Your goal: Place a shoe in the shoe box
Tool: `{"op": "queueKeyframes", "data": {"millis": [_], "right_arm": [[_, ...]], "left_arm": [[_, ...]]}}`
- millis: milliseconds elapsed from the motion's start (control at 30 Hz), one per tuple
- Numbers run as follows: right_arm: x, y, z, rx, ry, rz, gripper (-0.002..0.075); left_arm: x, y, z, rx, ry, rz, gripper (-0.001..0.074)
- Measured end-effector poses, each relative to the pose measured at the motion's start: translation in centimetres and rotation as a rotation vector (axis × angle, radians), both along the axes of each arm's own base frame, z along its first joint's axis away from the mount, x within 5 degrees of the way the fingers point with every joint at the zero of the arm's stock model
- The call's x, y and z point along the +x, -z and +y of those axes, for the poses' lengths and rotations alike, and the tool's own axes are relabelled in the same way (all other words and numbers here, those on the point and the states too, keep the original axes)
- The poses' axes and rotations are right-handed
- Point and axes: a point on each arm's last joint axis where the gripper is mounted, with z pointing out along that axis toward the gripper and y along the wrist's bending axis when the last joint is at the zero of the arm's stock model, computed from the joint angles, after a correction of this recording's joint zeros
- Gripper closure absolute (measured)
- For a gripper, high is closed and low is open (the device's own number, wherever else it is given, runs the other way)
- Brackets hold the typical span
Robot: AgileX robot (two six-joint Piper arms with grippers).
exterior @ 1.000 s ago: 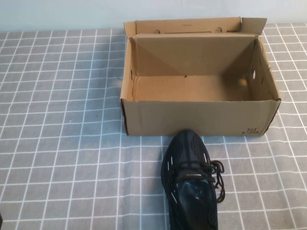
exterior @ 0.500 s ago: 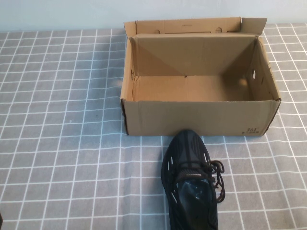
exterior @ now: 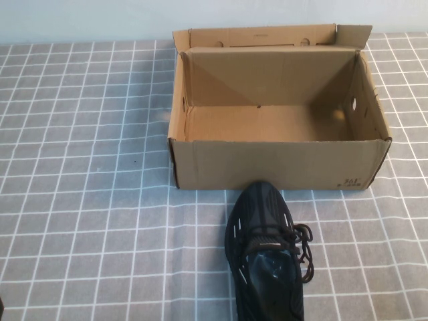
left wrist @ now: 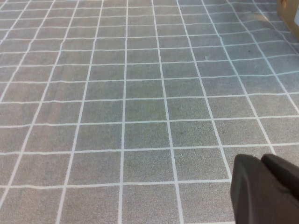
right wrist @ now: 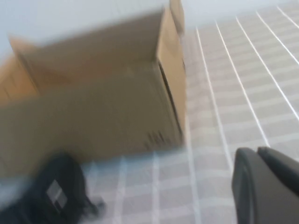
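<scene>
From above, the shoe [exterior: 266, 254] is lying toe-on to the shoe box [exterior: 274, 164]: soft, light mesh, likely best pinched at the collar; left gripper [left wrist: 267, 189] is hovering closed over cloth, right gripper [right wrist: 261, 186] closed, empty, beside the box

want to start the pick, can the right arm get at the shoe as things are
Probably yes: the shoe lies in the open before the shoe box, nothing on it. The right gripper, shut, hangs nearby; the left gripper, shut, is over bare cloth.

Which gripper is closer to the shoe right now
Right. The right gripper has the shoe and shoe box close in its camera; the left gripper sees tablecloth and just a corner of the box.
</scene>
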Motion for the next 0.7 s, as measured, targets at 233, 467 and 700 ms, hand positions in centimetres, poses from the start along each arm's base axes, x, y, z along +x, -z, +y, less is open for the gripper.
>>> {"op": "queueKeyframes", "data": {"millis": [233,467,700], "right_arm": [[0.2,-2.0,-0.6,0.311,0.084,-0.174,0.0742],[-0.2,-2.8,0.2,0.352,0.001,-0.081,0.0742],[-0.2,-8.4,2.6,0.188,-0.242,0.293,0.0742]], "left_arm": [[0.0,0.0,0.0,0.0,0.0,0.0,0.0736],[0.0,0.0,0.0,0.0,0.0,0.0,0.0736],[0.0,0.0,0.0,0.0,0.0,0.0,0.0736]]}}
